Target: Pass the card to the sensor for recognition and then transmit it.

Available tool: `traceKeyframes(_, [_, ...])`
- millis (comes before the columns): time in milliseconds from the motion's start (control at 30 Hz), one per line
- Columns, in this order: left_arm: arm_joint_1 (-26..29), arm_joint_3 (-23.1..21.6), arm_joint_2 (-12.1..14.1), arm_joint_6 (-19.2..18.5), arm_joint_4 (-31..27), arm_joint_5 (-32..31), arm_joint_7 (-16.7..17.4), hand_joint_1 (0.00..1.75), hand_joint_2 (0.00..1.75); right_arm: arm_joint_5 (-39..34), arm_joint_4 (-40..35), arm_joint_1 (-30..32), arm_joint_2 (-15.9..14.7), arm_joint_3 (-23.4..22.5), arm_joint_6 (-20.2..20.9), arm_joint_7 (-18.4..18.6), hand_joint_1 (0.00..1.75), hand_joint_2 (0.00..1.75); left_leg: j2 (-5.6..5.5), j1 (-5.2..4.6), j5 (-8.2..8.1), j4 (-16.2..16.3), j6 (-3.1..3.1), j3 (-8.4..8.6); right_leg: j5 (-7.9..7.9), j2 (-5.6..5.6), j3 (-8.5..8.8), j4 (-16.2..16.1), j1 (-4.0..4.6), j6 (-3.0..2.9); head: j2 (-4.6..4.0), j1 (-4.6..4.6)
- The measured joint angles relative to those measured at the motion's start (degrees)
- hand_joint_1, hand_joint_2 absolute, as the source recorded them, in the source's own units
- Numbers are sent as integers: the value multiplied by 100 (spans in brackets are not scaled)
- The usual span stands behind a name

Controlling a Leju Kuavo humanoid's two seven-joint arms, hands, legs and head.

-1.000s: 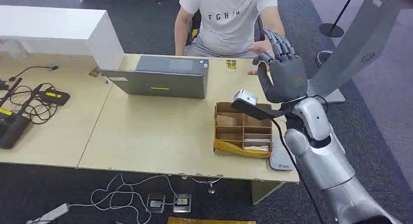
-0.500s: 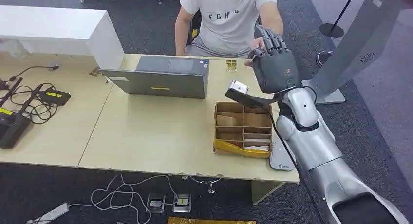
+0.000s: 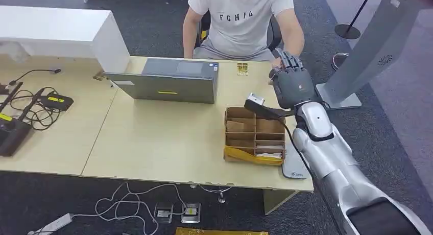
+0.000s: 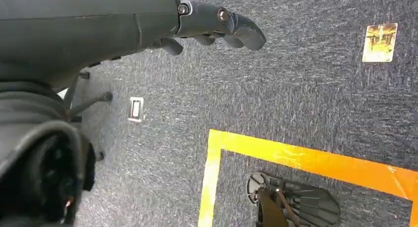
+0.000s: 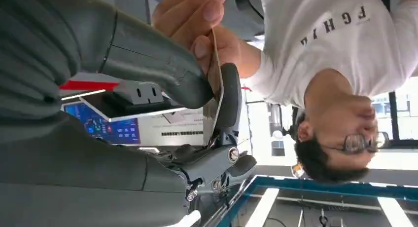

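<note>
Lowering right hand (image 3: 291, 84) at upper right, still pinching card (image 5: 215, 74) while person's hand (image 5: 197, 19) is taking it; handing over now.

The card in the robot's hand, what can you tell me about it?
The card is thin and flat, seen nearly edge-on in the right wrist view, tan to brownish with a paler lower part. The right hand pinches it between its thick grey thumb and a dark finger. A person's hand grips its other end, thumb pressed against one face. Any print on it cannot be read.
</note>
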Motion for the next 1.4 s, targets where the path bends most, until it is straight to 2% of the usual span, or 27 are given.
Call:
traceKeyframes(367, [3, -2, 0, 2, 0, 0, 4, 0, 0, 15, 214, 122, -90, 0, -17, 63, 175, 175, 2, 4, 0, 0, 0, 0, 0, 0, 1, 0, 5, 0, 0, 0])
traceKeyframes(400, [3, -2, 0, 2, 0, 0, 4, 0, 0, 15, 223, 127, -92, 0, -17, 63, 37, 175, 2, 4, 0, 0, 0, -1, 0, 0, 1, 0, 4, 0, 0, 0])
traceKeyframes(433, [3, -2, 0, 2, 0, 0, 4, 0, 0, 15, 236, 130, -92, 0, -17, 63, 0, 175, 2, 4, 0, 0, 0, 0, 0, 0, 1, 0, 4, 0, 0, 0])
traceKeyframes(733, [4, -4, 0, 9, 0, 0, 20, 0, 0, -15, 291, 179, -162, -9, -310, 63, 0, 175, 2, 4, 0, 0, 0, 0, 0, 0, 0, 0, 5, 0, 0, -2])
traceKeyframes(1400, [4, -7, 0, 9, 0, 0, 20, 0, 0, -118, 265, 208, -328, -138, -435, -15, 0, 175, 3, 4, 0, 0, 0, 2, 4, 2, 2, 0, 5, -4, 0, 0])
